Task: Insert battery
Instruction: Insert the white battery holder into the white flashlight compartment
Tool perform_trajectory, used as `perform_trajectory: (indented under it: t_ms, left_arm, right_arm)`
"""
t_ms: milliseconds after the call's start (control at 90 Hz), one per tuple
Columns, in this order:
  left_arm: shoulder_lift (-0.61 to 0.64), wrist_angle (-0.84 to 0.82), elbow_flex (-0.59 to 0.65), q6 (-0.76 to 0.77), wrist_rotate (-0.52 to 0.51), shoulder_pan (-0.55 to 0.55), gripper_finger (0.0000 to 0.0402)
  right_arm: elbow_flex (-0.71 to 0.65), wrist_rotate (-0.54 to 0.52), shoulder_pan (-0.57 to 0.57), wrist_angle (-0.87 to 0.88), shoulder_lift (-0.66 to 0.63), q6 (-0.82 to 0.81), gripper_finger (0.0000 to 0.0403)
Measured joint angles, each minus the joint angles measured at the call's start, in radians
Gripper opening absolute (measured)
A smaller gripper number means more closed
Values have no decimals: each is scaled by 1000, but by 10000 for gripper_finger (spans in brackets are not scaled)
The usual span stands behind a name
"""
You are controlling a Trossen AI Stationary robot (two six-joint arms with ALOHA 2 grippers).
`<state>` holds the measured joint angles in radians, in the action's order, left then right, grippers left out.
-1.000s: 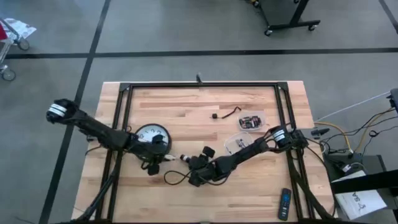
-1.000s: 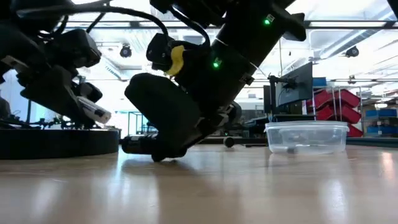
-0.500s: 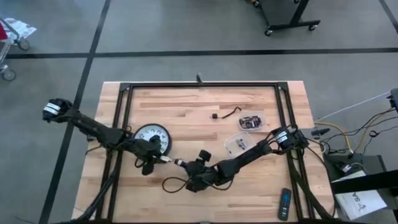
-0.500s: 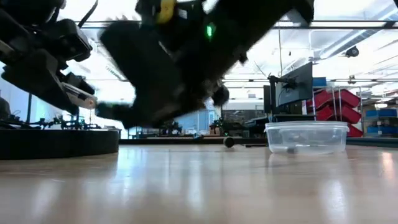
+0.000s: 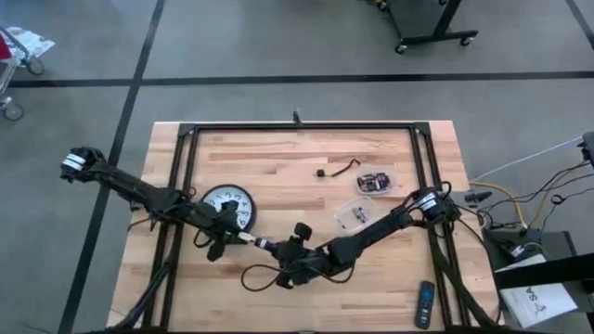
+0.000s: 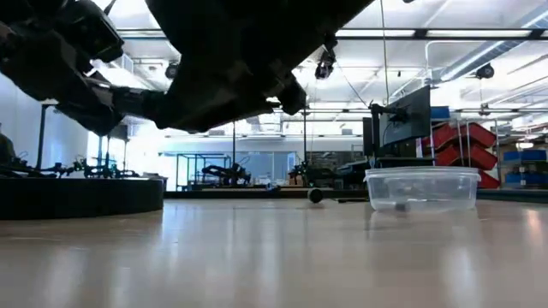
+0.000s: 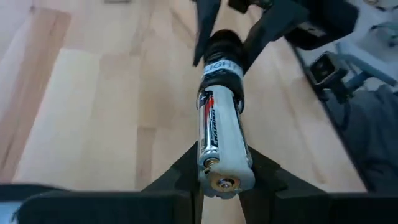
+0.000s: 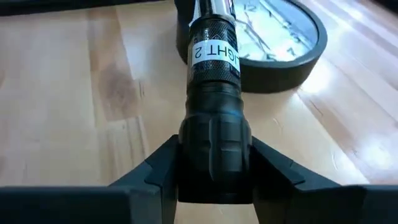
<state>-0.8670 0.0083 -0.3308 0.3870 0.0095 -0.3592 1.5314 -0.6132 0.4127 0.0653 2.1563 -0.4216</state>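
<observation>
Meeting end to end above the near-middle of the wooden table, both grippers are lifted off the surface. Right gripper is clamped on a black flashlight, fingers pinching its ribbed body; the open end carries a white label band. Left gripper is clamped on a white battery, fingers pressed on its rear end; the battery's front end sits in the mouth of the flashlight, most of its length exposed. A black cable loops in the air just near the right gripper. Farther left, a round clock lies face up, just beyond the left gripper. On the right, well apart, a clear plastic container rests on the table, a second one beyond it. Remote control lies at the near right edge.
</observation>
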Motion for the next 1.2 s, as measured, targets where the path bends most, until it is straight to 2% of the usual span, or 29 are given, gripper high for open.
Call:
perform_trajectory:
  t_ms: [167, 433, 678, 856, 1078, 1200]
  left_arm:
    - [-2, 0, -4, 0, 3, 0, 58]
    - [-2, 6, -9, 0, 8, 0, 58]
    - [-16, 65, -9, -5, 38, -6, 58]
    - [-49, 105, -9, -11, 53, -9, 58]
    - [-104, 126, -25, -11, 58, -8, 59]
    - [-143, 138, -49, -14, 44, -7, 64]
  right_arm:
    - [0, -15, 0, -2, -2, 19, 139]
    - [0, -18, 0, -27, -9, 44, 126]
    - [0, -17, 0, -68, -10, 91, 143]
    - [0, -12, 0, -104, -10, 146, 127]
    - [0, -2, -6, -100, -10, 147, 153]
    - [0, -7, -15, -108, -11, 147, 143]
